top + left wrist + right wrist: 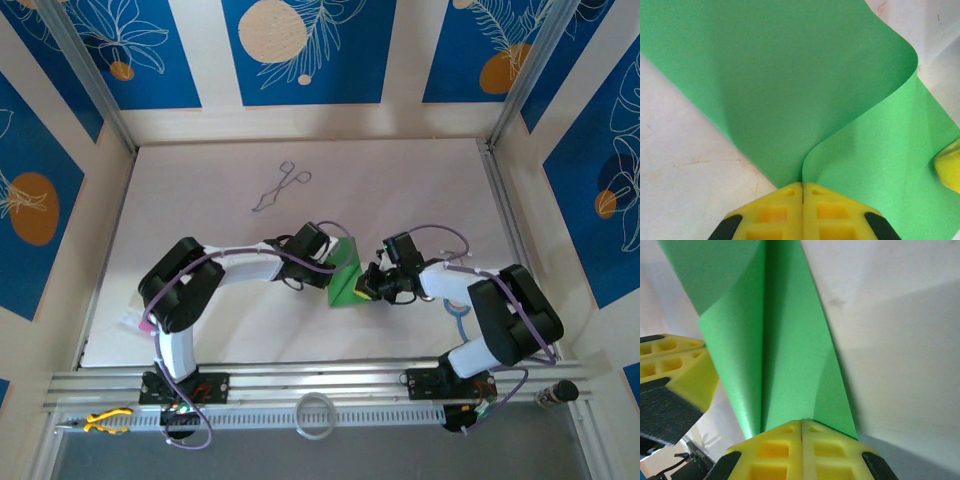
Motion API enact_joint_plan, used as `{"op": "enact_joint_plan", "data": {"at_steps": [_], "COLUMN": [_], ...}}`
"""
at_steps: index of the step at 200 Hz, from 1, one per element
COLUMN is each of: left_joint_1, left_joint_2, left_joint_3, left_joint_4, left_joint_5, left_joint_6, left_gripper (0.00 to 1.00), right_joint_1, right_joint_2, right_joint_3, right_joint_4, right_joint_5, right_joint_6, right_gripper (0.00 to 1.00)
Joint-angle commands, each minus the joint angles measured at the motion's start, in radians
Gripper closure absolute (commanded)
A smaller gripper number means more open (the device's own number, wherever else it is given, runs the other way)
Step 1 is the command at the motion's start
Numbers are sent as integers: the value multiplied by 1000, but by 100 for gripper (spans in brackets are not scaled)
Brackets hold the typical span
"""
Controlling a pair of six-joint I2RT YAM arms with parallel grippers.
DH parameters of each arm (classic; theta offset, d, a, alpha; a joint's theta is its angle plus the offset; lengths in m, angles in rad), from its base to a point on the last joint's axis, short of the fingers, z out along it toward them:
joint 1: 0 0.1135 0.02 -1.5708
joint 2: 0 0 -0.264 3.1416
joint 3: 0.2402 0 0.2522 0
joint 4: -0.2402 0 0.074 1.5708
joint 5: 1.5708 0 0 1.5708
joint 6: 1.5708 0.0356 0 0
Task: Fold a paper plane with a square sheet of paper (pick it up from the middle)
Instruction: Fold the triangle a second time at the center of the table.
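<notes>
The square sheet of paper (345, 282), bright green, is held up between both grippers at the table's middle and looks triangular from above. My left gripper (337, 264) is shut on one edge. In the left wrist view the sheet (790, 85) curls over in a soft bend above the shut gripper (803, 186). My right gripper (366, 285) is shut on the opposite side. In the right wrist view the paper (785, 365) rises with a lengthwise crease from the shut gripper (801, 422). A paper plane is out of view.
Thin metal forceps (281, 187) lie at the far middle of the white table (200, 200). A small pink item (143, 325) sits by the left arm's base. Yellow pliers (105, 422) and a white ring (316, 415) rest on the near rail. Walls enclose the table.
</notes>
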Motion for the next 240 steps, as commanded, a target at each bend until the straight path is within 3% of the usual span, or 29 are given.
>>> {"op": "enact_joint_plan", "data": {"at_steps": [1, 240], "left_joint_1": [10, 11], "left_joint_2": [-25, -5], "left_joint_3": [6, 13], "left_joint_4": [-47, -41], "left_joint_5": [-9, -25], "left_joint_6": [-2, -4], "left_gripper": [100, 100], "right_joint_1": [4, 13], "right_joint_2": [25, 61], "right_joint_3": [-4, 25], "right_joint_4": [-29, -70], "right_joint_5": [6, 14], "right_joint_6": [-8, -24], "right_gripper": [100, 100]}}
